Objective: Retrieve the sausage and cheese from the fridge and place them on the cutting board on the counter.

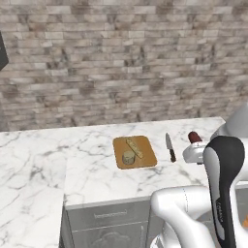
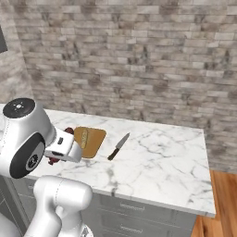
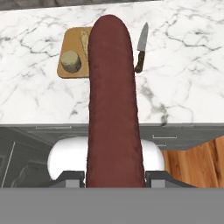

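My gripper [image 3: 114,177] is shut on the sausage [image 3: 111,100], a dark red-brown link that runs up the middle of the hand view. Its end [image 1: 194,137] sticks up out of the white hand [image 1: 193,154], which hangs over the counter [image 1: 97,164] right of the knife. From the right base view the sausage [image 2: 68,131] shows beside the hand, close to the board's left side. The orange-brown cutting board [image 1: 145,156] lies flat on the marble, with the pale cheese [image 1: 129,157] on it. The hand view has the board [image 3: 65,72] and cheese [image 3: 71,61] left of the sausage. The fridge is out of view.
A knife [image 1: 170,147] with a dark handle lies on the marble just right of the board, also seen as the knife [image 2: 118,146] and knife [image 3: 141,48]. Grey drawer fronts [image 3: 175,135] sit below the counter edge. A brick wall backs the counter; wooden floor [image 2: 222,203] lies to the right.
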Controlling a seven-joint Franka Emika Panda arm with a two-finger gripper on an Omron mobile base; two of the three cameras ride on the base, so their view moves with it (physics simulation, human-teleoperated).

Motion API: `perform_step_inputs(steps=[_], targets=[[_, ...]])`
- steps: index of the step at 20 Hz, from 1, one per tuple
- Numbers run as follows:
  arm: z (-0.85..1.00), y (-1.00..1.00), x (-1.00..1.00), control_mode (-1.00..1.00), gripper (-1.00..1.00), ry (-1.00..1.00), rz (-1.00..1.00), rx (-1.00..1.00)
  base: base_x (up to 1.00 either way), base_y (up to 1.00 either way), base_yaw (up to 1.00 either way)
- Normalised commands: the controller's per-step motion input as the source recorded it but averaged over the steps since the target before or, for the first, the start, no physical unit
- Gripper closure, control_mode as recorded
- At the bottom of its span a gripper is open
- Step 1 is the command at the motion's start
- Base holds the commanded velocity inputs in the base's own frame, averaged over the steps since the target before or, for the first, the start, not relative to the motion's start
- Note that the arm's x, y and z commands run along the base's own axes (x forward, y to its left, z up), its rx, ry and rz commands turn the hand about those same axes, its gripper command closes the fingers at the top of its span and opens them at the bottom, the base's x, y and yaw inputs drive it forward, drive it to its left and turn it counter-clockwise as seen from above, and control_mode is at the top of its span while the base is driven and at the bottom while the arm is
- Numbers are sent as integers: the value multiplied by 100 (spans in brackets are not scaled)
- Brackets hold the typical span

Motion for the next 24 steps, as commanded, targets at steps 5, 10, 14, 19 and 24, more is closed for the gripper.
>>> perform_step_inputs(steps=[5, 10, 14, 19, 24], targets=[[0, 0, 0, 100, 100, 0, 0, 0, 0, 0, 0], [0, 0, 0, 100, 100, 0, 0, 0, 0, 0, 0], [0, 0, 0, -100, 100, 0, 0, 0, 0, 0, 0], [0, 0, 0, -100, 100, 0, 0, 0, 0, 0, 0], [0, 0, 0, -100, 100, 0, 0, 0, 0, 0, 0]])
